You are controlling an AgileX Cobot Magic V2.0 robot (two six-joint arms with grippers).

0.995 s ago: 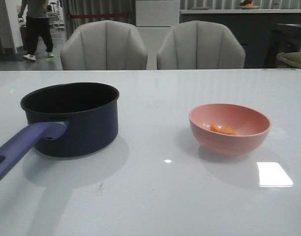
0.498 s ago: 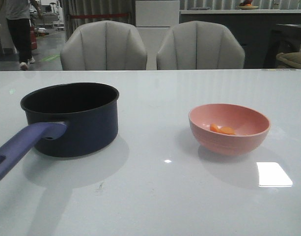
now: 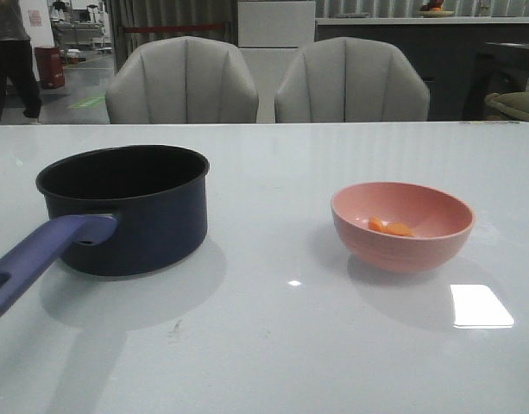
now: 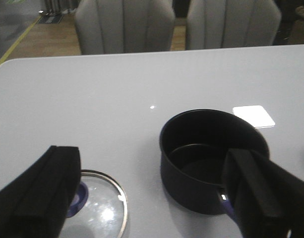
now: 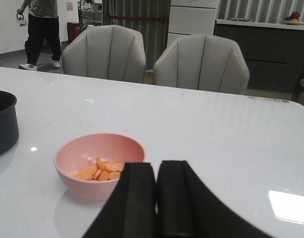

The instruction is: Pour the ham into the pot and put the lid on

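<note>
Front view shows the pot (image 3: 126, 207) near the tabletop's left edge, the ham (image 3: 391, 228) in a pink bowl (image 3: 402, 226) toward the right. Left gripper (image 4: 156, 198) jaws stand wide. Right gripper (image 5: 156, 198) jaws are pressed together, empty.

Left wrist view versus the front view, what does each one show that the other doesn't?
Only the left wrist view shows the lid lying flat on the table beside the pot, along with the left gripper, open. Only the front view shows the pink bowl with the ham in it. Both show the pot, uncovered and with no ham in sight, the table and the two chairs behind it.
</note>
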